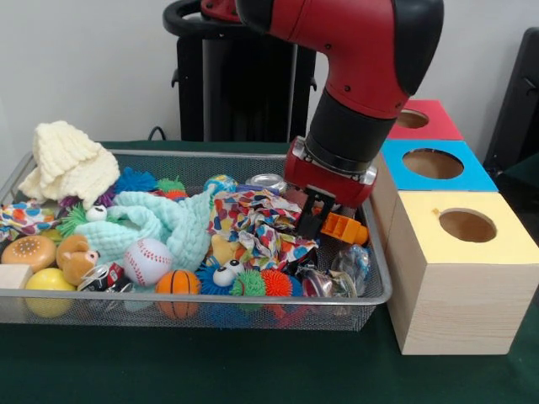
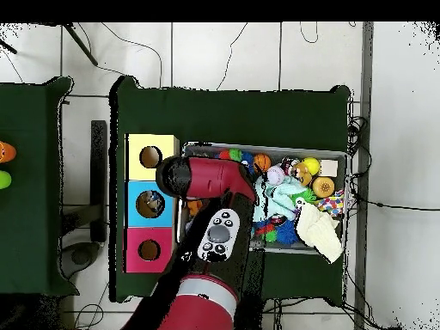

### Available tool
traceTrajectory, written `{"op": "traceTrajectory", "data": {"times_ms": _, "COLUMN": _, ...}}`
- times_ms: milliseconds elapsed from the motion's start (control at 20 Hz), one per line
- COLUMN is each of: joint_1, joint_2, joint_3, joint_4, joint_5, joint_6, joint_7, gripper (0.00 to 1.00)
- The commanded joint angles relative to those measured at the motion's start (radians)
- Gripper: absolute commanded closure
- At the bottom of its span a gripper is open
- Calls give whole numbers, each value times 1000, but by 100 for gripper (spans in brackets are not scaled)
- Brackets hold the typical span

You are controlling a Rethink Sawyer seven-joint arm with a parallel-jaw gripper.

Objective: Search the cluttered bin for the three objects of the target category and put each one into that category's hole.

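The bin (image 1: 253, 300) is a wide wire-mesh basket full of toys and cloths; it also shows in the overhead view (image 2: 330, 153). My gripper (image 1: 315, 220) hangs low over the bin's right part, at the edge of a colourful patterned cloth (image 1: 257, 220) and right beside an orange plastic piece (image 1: 345, 228). I cannot tell whether it holds anything. Three wooden boxes with round holes stand right of the bin: yellow-topped (image 1: 467, 225), blue-topped (image 1: 434, 162), red-topped (image 1: 414, 119). In the overhead view my arm (image 2: 215, 185) hides the gripper.
In the bin lie a baseball (image 1: 147, 261), a small basketball (image 1: 178, 282), a mint knitted cloth (image 1: 160, 223), a cream knitted cloth (image 1: 72, 164), a blue furry toy with eyes (image 1: 221, 276), a yellow ball (image 1: 49, 280), a bear toy (image 1: 76, 257) and a silver can (image 1: 268, 181).
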State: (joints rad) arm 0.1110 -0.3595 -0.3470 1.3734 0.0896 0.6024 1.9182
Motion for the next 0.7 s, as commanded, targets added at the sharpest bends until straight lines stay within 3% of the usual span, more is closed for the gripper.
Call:
{"op": "traceTrajectory", "data": {"times_ms": 50, "joint_1": 9, "joint_2": 62, "joint_3": 5, "joint_4": 6, "joint_5": 77, "joint_6": 41, "joint_7": 297, "gripper": 100}}
{"op": "traceTrajectory", "data": {"times_ms": 350, "joint_1": 13, "joint_2": 79, "joint_3": -9, "joint_4": 0, "joint_5": 92, "joint_6": 33, "joint_7": 277, "gripper": 100}}
{"op": "traceTrajectory", "data": {"times_ms": 700, "joint_1": 49, "joint_2": 131, "joint_3": -43, "joint_4": -61, "joint_5": 122, "joint_6": 66, "joint_7": 305, "gripper": 100}}
